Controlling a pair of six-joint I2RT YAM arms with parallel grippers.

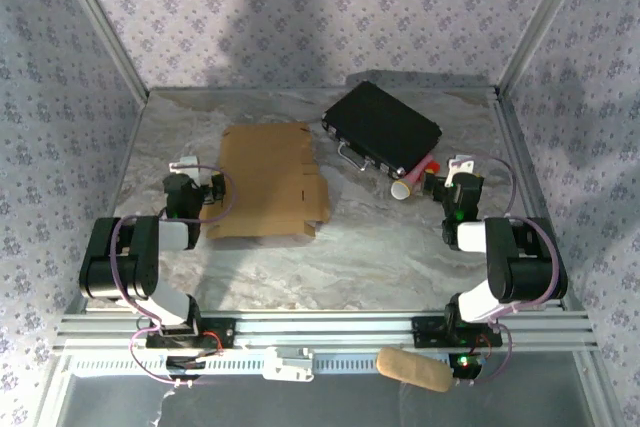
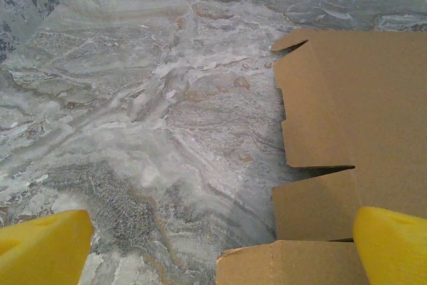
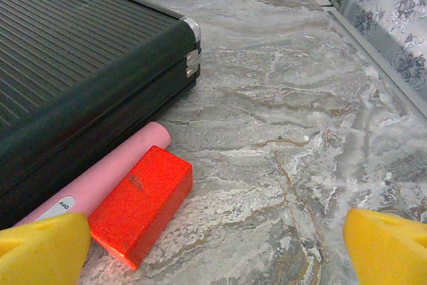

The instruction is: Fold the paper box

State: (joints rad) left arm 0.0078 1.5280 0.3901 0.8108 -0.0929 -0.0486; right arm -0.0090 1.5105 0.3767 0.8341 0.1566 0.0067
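Observation:
The paper box is a flat tan-brown die-cut sheet lying unfolded on the marble table, left of centre. Its flaps and slits show at the right of the left wrist view. My left gripper hovers at the sheet's left edge, open, its yellow fingertips spread wide with bare table and a flap corner between them. My right gripper sits at the right side of the table, open, yellow fingertips far apart over bare marble, holding nothing.
A black ribbed case with a metal handle lies at the back right. Beside it rest a pink cylinder and a red block, just left of my right gripper. Metal frame rails edge the table.

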